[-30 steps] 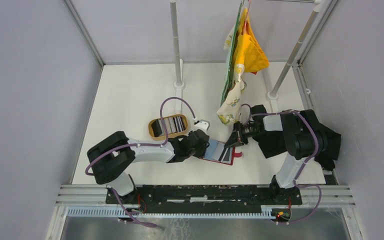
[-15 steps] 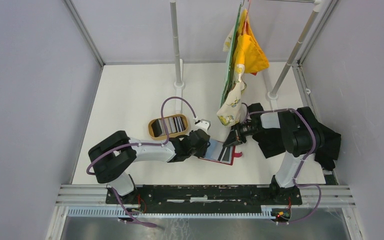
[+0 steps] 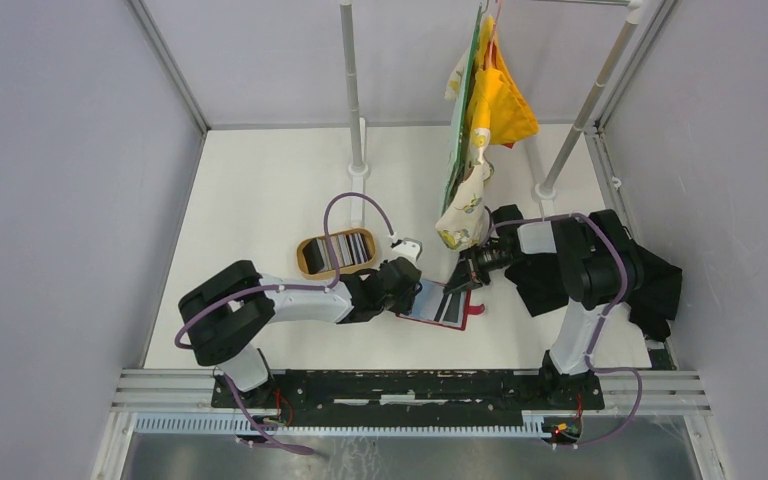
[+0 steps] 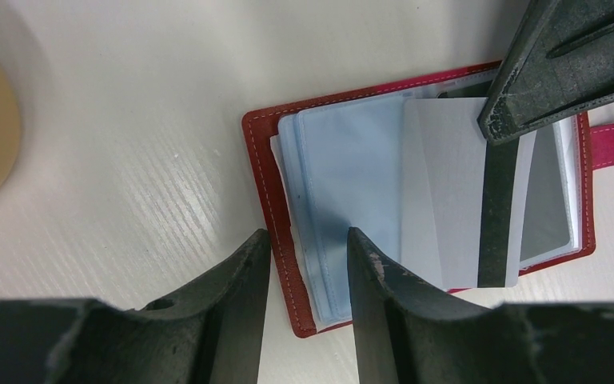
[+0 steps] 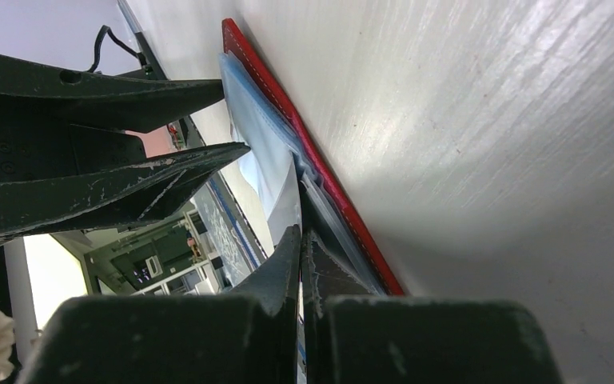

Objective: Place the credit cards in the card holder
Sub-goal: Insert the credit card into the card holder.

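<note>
No text, brand, number or sign can be read in any view. Credit card (image 4: 444, 200): plain pale face, dark stripe, no print readable. Card holder (image 4: 257, 172): red cover, unmarked where visible. Hanging cloths (image 3: 501, 105): too small to tell.

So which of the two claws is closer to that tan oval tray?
Left. The left gripper is near the tray, at the card holder's nearer edge; the right gripper is at the holder's far side, pinching a card.
</note>
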Controlling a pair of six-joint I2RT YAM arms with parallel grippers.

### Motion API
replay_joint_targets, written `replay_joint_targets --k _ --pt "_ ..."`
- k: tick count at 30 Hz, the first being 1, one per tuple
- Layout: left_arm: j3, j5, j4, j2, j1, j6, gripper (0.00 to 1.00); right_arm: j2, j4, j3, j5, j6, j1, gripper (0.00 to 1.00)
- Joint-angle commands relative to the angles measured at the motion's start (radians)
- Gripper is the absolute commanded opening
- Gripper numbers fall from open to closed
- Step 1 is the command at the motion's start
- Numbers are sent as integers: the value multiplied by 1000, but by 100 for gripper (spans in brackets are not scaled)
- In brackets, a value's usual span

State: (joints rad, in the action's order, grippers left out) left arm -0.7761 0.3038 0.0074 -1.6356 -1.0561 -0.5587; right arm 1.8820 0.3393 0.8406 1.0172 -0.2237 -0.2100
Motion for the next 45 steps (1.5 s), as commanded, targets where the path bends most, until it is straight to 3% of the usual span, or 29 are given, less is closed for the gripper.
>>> replay_joint_targets --k 1,12,15,21,27,31,38,45 --pt "-36 -6 0 -22 -5 13 46 20 7 33 -33 39 -17 0" --pt "-49 -1 -3 -22 -4 6 47 107 81 128 18 141 -38 0" --pt "-47 12 -3 7 -4 -7 53 101 71 126 19 140 -38 0" --pt "-8 -34 22 140 -10 -32 60 101 56 121 23 139 -37 15" --pt "-22 -72 83 187 -124 -83 59 101 49 117 24 139 -38 18" --pt "-118 -36 82 100 -217 -99 48 103 47 117 24 141 -36 18" --pt "-334 126 -115 -129 -261 -115 17 104 47 114 24 142 -32 18" --pt "-457 206 -205 -244 -260 -97 13 106 49 115 25 144 -30 18"
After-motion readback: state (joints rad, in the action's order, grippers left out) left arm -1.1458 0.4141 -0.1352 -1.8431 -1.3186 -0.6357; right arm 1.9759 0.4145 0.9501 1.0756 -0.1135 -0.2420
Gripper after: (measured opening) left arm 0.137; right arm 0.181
